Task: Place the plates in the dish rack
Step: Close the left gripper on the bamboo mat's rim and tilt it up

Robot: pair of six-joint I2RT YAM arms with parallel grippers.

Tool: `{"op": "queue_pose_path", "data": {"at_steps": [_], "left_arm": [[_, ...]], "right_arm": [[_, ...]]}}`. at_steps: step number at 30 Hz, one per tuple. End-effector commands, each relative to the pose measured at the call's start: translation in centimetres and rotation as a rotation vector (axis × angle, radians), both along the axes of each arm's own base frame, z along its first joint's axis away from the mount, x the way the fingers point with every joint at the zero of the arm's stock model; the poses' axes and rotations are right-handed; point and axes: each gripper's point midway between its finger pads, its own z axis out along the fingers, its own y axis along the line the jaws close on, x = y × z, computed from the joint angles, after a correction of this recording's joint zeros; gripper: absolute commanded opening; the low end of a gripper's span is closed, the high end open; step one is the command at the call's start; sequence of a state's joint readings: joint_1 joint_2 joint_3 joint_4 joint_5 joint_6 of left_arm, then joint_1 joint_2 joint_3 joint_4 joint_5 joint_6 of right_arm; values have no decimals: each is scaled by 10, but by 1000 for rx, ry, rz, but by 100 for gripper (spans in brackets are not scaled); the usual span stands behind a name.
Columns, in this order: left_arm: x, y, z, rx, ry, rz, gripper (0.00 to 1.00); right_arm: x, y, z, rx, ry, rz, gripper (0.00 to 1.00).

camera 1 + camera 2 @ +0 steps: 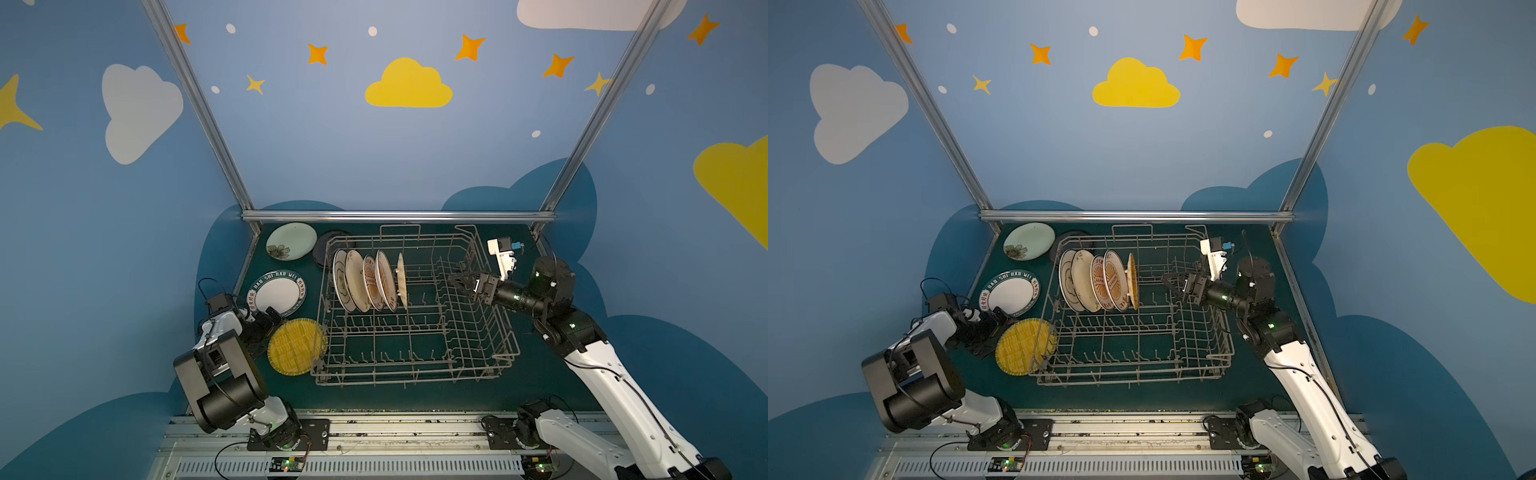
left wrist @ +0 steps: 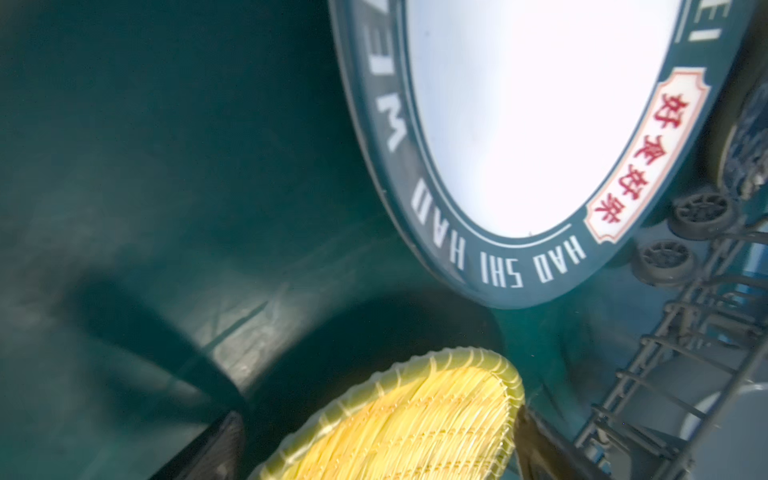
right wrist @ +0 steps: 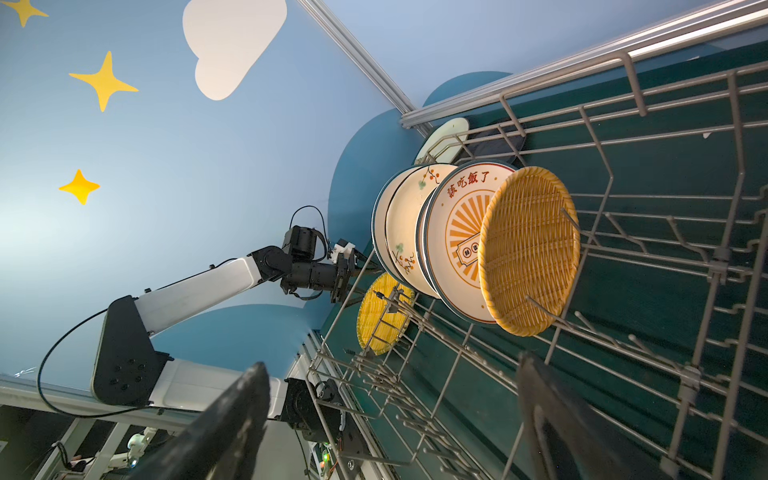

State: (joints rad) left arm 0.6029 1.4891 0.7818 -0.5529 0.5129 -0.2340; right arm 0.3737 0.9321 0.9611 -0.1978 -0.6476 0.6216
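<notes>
Top view: round yellow woven plate (image 1: 293,347) lies flat between wide-open left gripper (image 1: 268,318) and grey wire dish rack (image 1: 411,372). Left wrist: jaws straddle its rim. Right wrist: right gripper (image 3: 392,361) open, empty, farther off.

Walls (image 1: 374,158) on all sides are light blue, painted w/ a sky pattern. At 12 o'clock in both top views sits a yellow cloud (image 1: 408,85), w/ orange stars (image 1: 318,54) and small white dots (image 1: 372,31) around it. A white cloud (image 1: 137,112) is at 10 o'clock on the side wall, and a second yellow cloud (image 1: 735,187) at 3 o'clock. Darker blue cloud shapes (image 1: 519,195) run along the wall bottom. Two aluminium posts (image 1: 199,104) rise at approx. 11 and 1 o'clock, joined by a crossbar (image 1: 395,216) near centre. The work surface (image 1: 415,395) is dark green, matt. At 6 o'clock lies a metal rail (image 1: 395,428) w/ slots. Light is soft and rather dim.
</notes>
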Motion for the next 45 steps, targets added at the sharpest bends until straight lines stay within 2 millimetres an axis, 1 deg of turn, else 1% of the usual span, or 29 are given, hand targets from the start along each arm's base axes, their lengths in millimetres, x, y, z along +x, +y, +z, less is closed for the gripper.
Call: {"op": "queue_pose_path", "data": {"at_steps": [1, 4, 8, 11, 13, 17, 18, 21, 23, 26, 32, 38, 42, 45], "left_arm": [[2, -10, -1, -44, -31, -37, 95], [8, -14, -1, -73, -54, -57, 87], [9, -16, -2, -89, -50, -83, 81], [11, -20, 4, -102, -78, -118, 76], [8, -19, 4, -90, -61, -127, 72], [9, -28, 5, -113, -78, -144, 65], [10, -29, 5, -113, -75, -148, 64], [8, -33, 3, -116, -60, -160, 59], [7, -33, 1, -117, -53, -159, 56], [8, -34, -3, -126, -39, -155, 54], [8, -35, -11, -156, -3, -162, 48], [9, -36, -15, -184, 6, -168, 37], [10, -34, -15, -176, 8, -167, 32], [10, -33, -14, -169, 8, -165, 26]], "right_arm": [[0, -3, 6, 12, -38, -12, 91], [2, -5, 5, 15, -46, -30, 91], [1, -7, 7, 20, -57, -39, 91], [0, -10, 8, 22, -63, -54, 91], [-1, -12, 8, 23, -66, -64, 91], [-3, -15, 8, 24, -72, -74, 91], [-4, -15, 7, 21, -73, -73, 91], [-4, -16, 8, 16, -79, -72, 91], [-4, -16, 9, 13, -83, -72, 91], [-5, -17, 10, 11, -87, -73, 91], [-5, -18, 12, 11, -90, -80, 91], [-5, -19, 15, 14, -94, -86, 91], [-4, -20, 15, 15, -96, -89, 91], [-4, -21, 16, 16, -96, -95, 91]]}}
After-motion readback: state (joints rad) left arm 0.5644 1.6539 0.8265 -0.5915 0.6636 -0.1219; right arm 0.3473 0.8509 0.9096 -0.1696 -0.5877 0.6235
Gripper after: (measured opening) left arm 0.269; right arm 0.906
